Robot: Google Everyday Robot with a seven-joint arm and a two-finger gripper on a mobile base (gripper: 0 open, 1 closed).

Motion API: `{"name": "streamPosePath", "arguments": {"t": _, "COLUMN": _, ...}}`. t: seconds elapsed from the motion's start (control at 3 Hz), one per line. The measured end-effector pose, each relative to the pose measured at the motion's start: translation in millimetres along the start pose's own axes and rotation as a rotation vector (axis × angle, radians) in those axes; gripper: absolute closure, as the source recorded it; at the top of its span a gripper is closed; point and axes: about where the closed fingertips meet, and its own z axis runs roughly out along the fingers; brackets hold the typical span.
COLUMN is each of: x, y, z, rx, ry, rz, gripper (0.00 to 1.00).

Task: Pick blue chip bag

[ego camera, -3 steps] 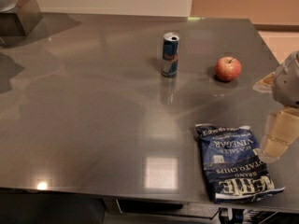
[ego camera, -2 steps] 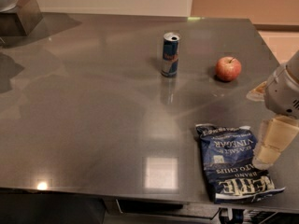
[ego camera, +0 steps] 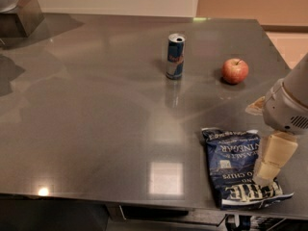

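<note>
Since only one camera view was on record, all entries were placed relative to the drink can (ego camera: 175,57), a slim blue-and-silver metal cylinder standing upright on the table (ego camera: 96,129), a smooth, grey, reflective surface. Entry one, the blue chip bag (ego camera: 236,165): it lay flat on the table, nearer the camera than the can and to its right, close to the front edge. It was dark navy crinkled film with white lettering, roughly rectangular, with rumpled crimped ends, and would probably slip and crumple under a pinch. Its long axis ran from the front edge back toward the can's end of the table, leaning slightly canward. Entry two, the gripper (ego camera: 268,170): it was cream and blocky beneath a rounded white wrist housing, farther right of the can than the bag's middle. It sat over the bag's right-hand long edge near the middle and back end, and contact could not be told. It stood fully open. The bag lay below it and canward, so the pinch would probably go along the bag's length. Entry three, the apple (ego camera: 235,70): red, round and smooth, it sat right of the can, well apart from the bag.
</note>
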Motion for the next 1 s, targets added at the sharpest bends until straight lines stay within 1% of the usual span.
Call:
{"name": "streamPosePath", "arguments": {"t": 0.33, "x": 1.4, "y": 4.8, "z": 6.7, "rx": -0.007, "ry": 0.007, "rz": -0.003, "gripper": 0.00}}
{"name": "streamPosePath", "arguments": {"t": 0.67, "x": 1.5, "y": 8.2, "z": 11.5, "rx": -0.023, "ry": 0.012, "rz": -0.007, "gripper": 0.16}}
{"name": "streamPosePath", "arguments": {"t": 1.0, "x": 0.8, "y": 10.3, "z": 13.4, "rx": -0.033, "ry": 0.015, "rz": -0.014, "gripper": 0.40}}
